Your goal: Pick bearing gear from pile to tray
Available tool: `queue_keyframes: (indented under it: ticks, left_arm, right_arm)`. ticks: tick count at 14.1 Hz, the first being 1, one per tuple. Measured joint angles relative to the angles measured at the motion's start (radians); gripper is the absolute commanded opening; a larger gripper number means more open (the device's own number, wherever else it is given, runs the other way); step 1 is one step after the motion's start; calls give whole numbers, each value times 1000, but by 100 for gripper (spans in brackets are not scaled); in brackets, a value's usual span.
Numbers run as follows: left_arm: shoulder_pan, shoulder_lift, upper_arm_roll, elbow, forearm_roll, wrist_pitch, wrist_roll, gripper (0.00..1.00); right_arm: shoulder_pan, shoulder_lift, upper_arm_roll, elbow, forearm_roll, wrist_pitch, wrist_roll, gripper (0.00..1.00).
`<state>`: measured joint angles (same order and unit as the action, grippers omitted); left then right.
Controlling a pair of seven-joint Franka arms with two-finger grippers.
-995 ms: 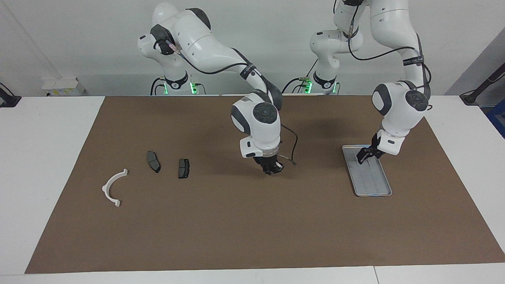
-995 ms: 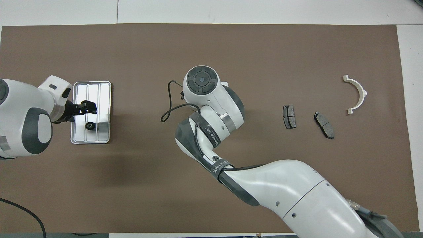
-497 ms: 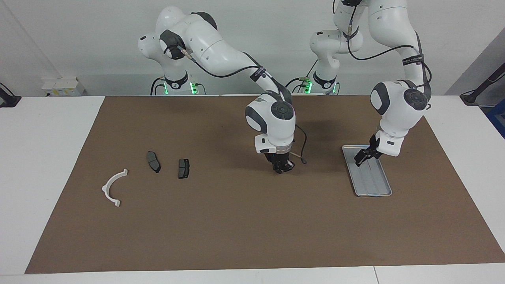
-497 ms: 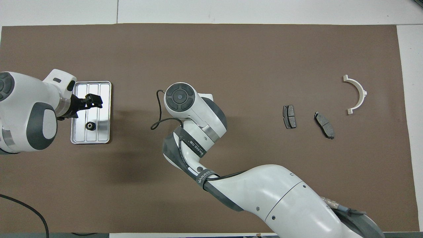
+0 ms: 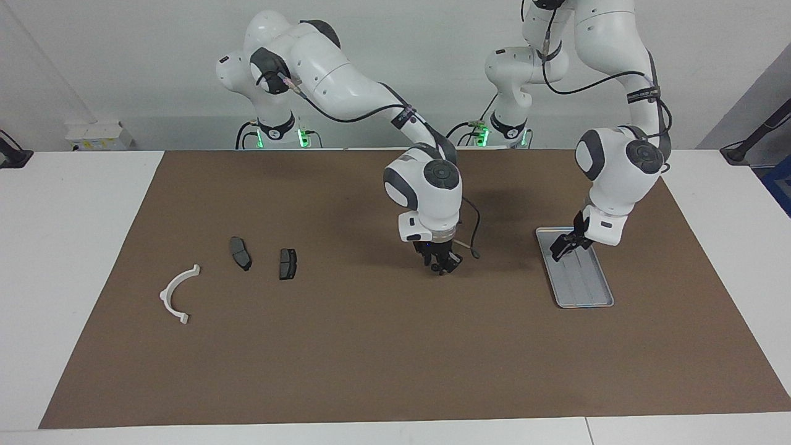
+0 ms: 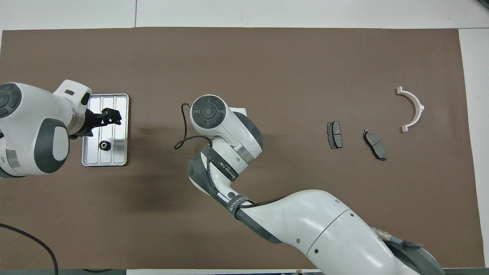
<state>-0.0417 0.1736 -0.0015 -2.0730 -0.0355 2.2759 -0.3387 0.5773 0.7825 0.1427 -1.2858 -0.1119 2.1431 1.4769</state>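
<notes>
The silver tray (image 5: 586, 292) lies on the brown mat at the left arm's end; in the overhead view (image 6: 119, 153) one tiny black round piece (image 6: 104, 144) lies in it. My left gripper (image 5: 563, 244) hangs open over the tray (image 6: 110, 116), apart from that piece. The pile lies at the right arm's end: a white half-ring bracket (image 5: 164, 295) (image 6: 420, 108) and two dark grey plates (image 5: 240, 253) (image 5: 287, 263). My right gripper (image 5: 440, 266) points down, low over the mat's middle between pile and tray. In the overhead view its own wrist hides it.
The brown mat (image 5: 371, 358) covers most of the white table. A black cable (image 6: 183, 130) loops from the right wrist. The two plates also show in the overhead view (image 6: 334, 135) (image 6: 374, 144), nearer to the robots than the bracket.
My right arm has swung from nearer the pile toward the tray end, then dipped a little. My left gripper has drifted slightly across the tray.
</notes>
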Motion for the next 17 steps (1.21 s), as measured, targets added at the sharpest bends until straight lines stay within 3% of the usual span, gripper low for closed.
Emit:
queue_keyframes:
  ticks: [4, 9, 13, 17]
  left_arm:
    - [-62, 2, -1, 19, 0, 0, -119, 100]
    - [-264, 39, -5, 93, 0, -9, -449, 100]
    - [-464, 183, -7, 274, 0, -77, -693, 100]
    - [-542, 295, -5, 344, 2, -73, -784, 92]
  right_arm:
    - [-73, -51, -2, 36, -11, -3, -115, 100]
    - [-296, -257, 18, 52, -13, -209, -756, 100]
    - [-478, -359, 20, 50, -5, -372, -1271, 100]
    - [-595, -436, 22, 45, 29, -478, -1512, 100]
